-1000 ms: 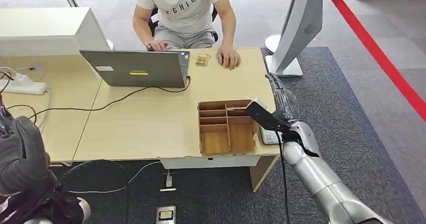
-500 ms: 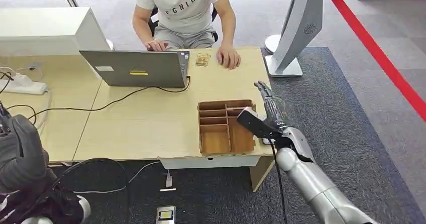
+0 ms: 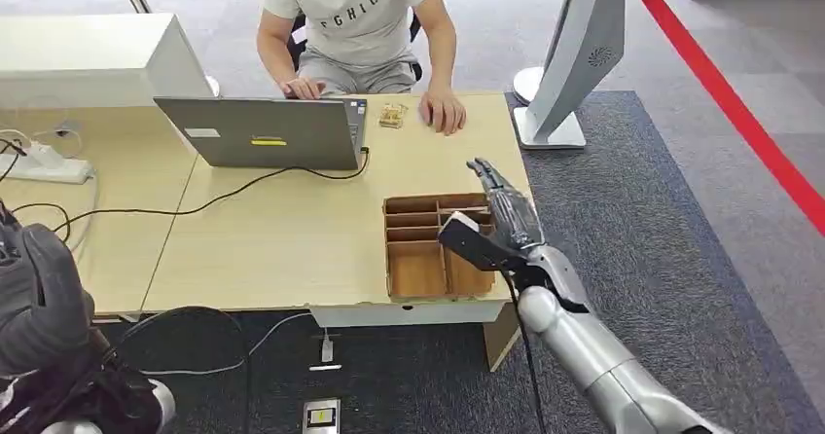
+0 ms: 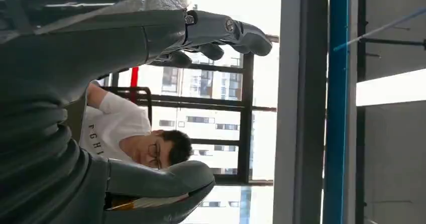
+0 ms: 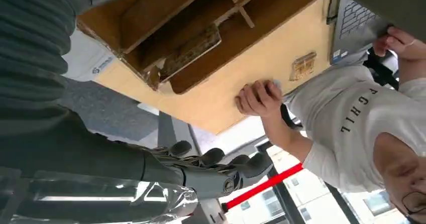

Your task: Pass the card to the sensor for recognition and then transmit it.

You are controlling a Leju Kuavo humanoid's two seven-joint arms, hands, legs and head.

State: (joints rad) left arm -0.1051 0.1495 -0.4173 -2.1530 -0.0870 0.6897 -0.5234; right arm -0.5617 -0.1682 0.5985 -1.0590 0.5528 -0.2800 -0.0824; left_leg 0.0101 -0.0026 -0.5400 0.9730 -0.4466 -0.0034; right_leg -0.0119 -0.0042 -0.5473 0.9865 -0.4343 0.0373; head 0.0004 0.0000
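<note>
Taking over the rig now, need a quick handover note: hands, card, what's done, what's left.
Right hand: open, holds nothing, above the wooden tray at the table's right end.
Left hand: raised high at the robot's side; open, holds nothing.
Card: probably the flat patterned piece lying in a tray compartment.
Done: nothing visible yet.
Left: pick the card, present it to the sensor, pass it on.
</note>
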